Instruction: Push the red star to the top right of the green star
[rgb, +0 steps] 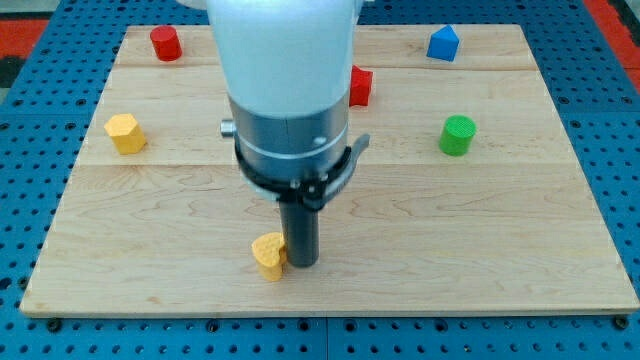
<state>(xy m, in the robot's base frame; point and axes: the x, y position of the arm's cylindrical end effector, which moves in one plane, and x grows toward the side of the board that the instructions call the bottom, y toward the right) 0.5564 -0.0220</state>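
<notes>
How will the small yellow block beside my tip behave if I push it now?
The yellow block looks low and flat-bottomed, so it should slide, not roll. My tip sits at its right edge, probably off-centre, so it may rotate. The wooden board looks smooth, giving little resistance.

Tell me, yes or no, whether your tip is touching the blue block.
No: my tip sits beside the yellow block near the view's bottom, far from the blue block at the view's top right.
</notes>
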